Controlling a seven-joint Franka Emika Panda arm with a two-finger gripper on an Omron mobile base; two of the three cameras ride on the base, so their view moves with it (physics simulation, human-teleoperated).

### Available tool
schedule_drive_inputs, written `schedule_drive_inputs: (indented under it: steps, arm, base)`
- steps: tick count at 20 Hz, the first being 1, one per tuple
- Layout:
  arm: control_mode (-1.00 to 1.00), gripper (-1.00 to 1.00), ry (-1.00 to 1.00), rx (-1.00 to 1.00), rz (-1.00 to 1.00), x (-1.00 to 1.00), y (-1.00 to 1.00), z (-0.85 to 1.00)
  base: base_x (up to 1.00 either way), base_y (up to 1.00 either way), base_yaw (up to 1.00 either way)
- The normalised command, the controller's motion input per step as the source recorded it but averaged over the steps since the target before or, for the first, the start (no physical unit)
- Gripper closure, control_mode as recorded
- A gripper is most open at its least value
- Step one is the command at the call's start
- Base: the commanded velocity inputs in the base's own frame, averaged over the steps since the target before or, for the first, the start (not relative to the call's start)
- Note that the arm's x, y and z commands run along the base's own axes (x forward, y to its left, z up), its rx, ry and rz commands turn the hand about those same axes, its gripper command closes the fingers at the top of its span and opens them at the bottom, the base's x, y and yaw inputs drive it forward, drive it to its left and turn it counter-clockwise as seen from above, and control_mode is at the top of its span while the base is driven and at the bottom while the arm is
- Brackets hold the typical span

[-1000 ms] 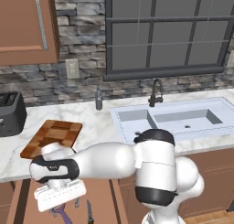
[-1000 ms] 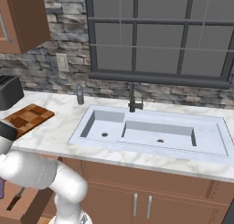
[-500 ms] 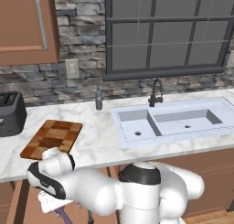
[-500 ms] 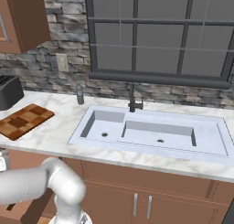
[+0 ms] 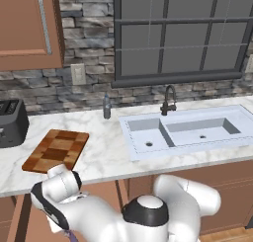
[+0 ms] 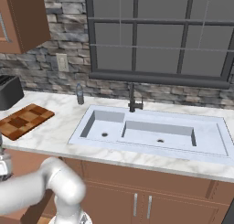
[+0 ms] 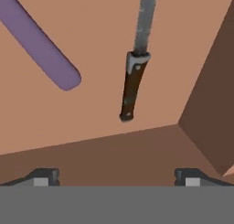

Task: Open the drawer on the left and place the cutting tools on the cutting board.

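Note:
The hand view looks down into the open drawer, at its reddish-brown floor and a side wall on the right. A slim knife with a dark handle lies there, blade pointing to the top of the view. The rounded end of the purple tool lies to its left. My gripper hangs above them, open and holding nothing, the knife handle just beyond the gap between the fingertips. The checkered cutting board lies on the counter with nothing on it. Beneath my bent arm a bit of the purple tool peeks out.
A black toaster stands left of the board. A small bottle is by the wall, and the sink with its dark faucet lies to the right. My arm bends low under the counter edge.
The arm has sunk lower, from counter-edge height down into the drawer. The gripper stays open. Board, toaster and both cameras have not moved.

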Motion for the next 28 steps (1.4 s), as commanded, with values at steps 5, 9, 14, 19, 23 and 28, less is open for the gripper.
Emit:
schedule_drive_inputs:
  steps: [5,9,14,19,23,28]
  arm:
    - [-1.0,-1.0,-0.12,-0.05,-0.04,-0.26,-0.12,-0.08]
    - [-1.0,-1.0,-0.14,-0.03,-0.03,-0.16,-0.07,-0.06]
    - [-1.0,-1.0,-0.2,-0.02,-0.02,-0.02,-0.12,-0.05]
    - [-1.0,-1.0,-0.16,-0.01,-0.01,-0.12,-0.2,-0.02]
    - [-1.0,-1.0,0.0,0.0,0.0,-0.52,-0.25,-0.02]
    - [-1.0,-1.0,0.0,0.04,0.0,-0.59,-0.22,0.0]
  base:
    - [0.0,0.0,0.0]
    - [0.0,0.0,0.0]
    - [0.0,0.0,0.0]
    - [0.0,0.0,0.0]
    - [0.0,0.0,0.0]
    - [0.0,0.0,0.0]
